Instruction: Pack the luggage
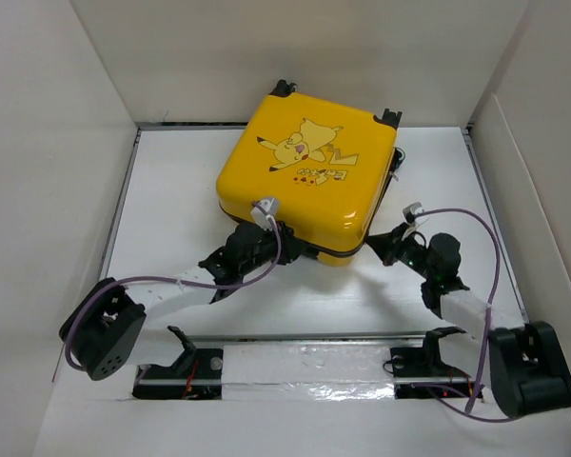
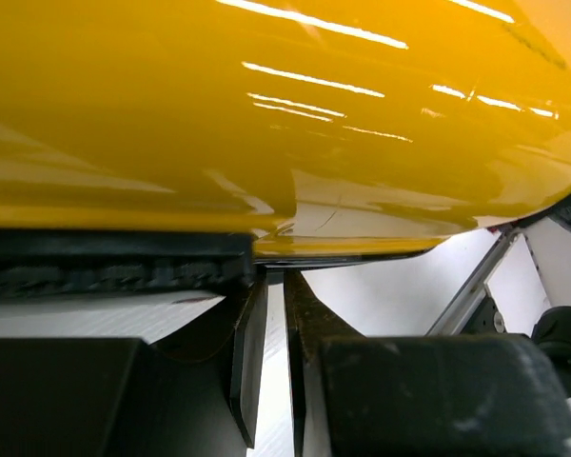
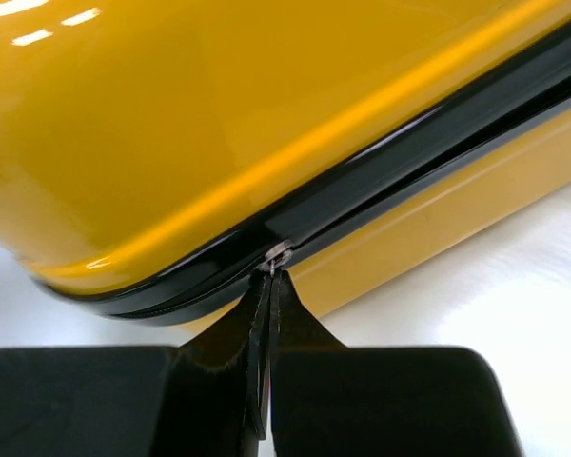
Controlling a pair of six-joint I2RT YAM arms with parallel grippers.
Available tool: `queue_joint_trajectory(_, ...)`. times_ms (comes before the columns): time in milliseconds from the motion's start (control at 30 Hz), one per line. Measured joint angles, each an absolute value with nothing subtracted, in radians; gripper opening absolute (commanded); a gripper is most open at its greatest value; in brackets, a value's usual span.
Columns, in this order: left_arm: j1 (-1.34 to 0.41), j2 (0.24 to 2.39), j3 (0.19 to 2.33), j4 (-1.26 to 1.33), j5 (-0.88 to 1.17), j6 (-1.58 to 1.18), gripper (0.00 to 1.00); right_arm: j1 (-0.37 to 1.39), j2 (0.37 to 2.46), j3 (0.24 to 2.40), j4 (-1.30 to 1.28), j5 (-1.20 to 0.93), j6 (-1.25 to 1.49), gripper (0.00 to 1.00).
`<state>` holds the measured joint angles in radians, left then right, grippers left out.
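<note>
Suitcase [image 1: 309, 171] lies closed on the table [image 1: 171, 190]. Its zipper pull [image 3: 277, 254] is pinched by the right gripper [image 3: 269, 278] and could be lost if tugged off the seam. Left gripper [image 2: 274, 278] is nearly closed; its hold cannot be told.

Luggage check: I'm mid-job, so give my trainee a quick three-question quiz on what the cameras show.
1. True or false: the luggage lies open with its lining showing.
2. Pick one: the right gripper is pinched on A) a wheel, B) the zipper pull, C) a carry handle.
3. Fill in: in the top view the luggage's wheels point ____ from the arm bases.
Key: 1 false, it is closed with the print up; 2 B; 3 away.
</note>
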<state>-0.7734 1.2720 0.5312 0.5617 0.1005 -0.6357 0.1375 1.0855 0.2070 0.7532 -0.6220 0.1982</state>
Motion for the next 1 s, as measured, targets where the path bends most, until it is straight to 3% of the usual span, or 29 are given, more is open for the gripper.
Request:
queue_joint_trajectory(300,-0.793,1.363,0.611,0.531,0.116,-0.637,0.11,0.537,0.589,0.153,0.306,-0.245,0.293,0.0)
queue_joint_trajectory(433,-0.808,1.413,0.658,0.503,0.143,-0.647,0.11,0.685,0.472,0.153,0.179,-0.05,0.343,0.0)
queue_joint_trajectory(567,-0.833,1.454,0.714,0.493,0.152,-0.651,0.11,0.913,0.563,0.17,0.218,0.048,0.417,0.0)
queue_joint_trajectory(667,-0.854,1.51,0.775,0.492,0.151,-0.651,0.11,1.105,0.785,0.25,0.264,0.069,0.451,0.0)
queue_joint_trajectory(800,-0.861,1.488,0.777,0.49,0.129,-0.651,0.11,1.166,1.047,0.359,0.38,0.184,0.471,0.0)
queue_joint_trajectory(933,-0.798,1.269,0.676,0.464,0.045,-0.667,0.26,1.169,1.05,0.363,0.439,0.292,0.492,0.0)
queue_joint_trajectory(1000,-0.747,1.106,0.631,0.438,-0.025,-0.683,0.36,1.173,0.99,0.358,0.426,0.337,0.503,0.08)
